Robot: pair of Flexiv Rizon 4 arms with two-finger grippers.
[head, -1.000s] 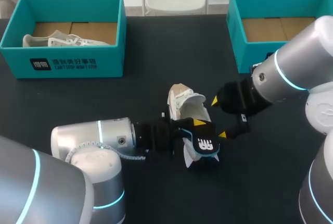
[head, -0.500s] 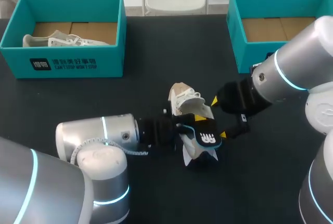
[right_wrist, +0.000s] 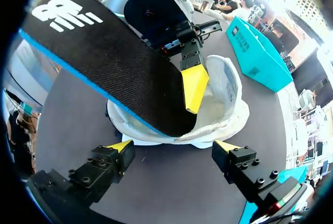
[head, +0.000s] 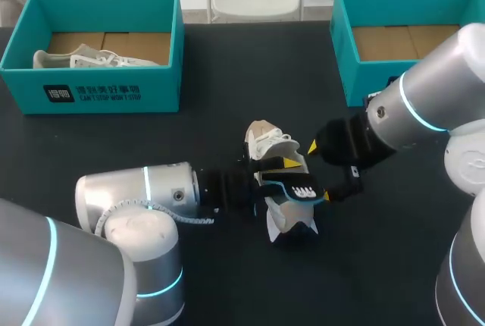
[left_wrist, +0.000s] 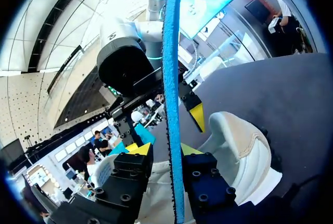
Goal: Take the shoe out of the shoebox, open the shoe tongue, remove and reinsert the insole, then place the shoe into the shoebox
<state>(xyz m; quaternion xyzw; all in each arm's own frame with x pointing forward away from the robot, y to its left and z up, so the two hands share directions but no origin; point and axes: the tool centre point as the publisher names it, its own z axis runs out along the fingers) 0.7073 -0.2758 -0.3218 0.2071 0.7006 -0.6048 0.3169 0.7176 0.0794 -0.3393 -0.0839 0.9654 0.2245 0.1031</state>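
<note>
**Insole [right_wrist: 104,57] sticking up out of the shoe [head: 267,148], left end effector [left_wrist: 165,148] pinching it**

Shoe's the white one, sitting on the dark desk [head: 227,83] roughly in the middle, between the two teal boxes and well apart from both. The left end effector has its two fingers pressed onto the black, blue-edged insole from both sides. One end of the insole dips into the shoe's opening and the rest angles up and out.

From overhead the insole covers the middle of the shoe and part of one left finger. Can make out the laces at the far end of the shoe.

The right end effector [right_wrist: 171,146] hangs just beside the shoe, fingers spread wide and touching nothing.

The left shoebox [head: 106,91] has a second shoe [head: 76,59] in it, partly hidden by the box wall. The right shoebox [head: 360,76] is cut off by my right arm, so only some of its cardboard floor shows.
</note>
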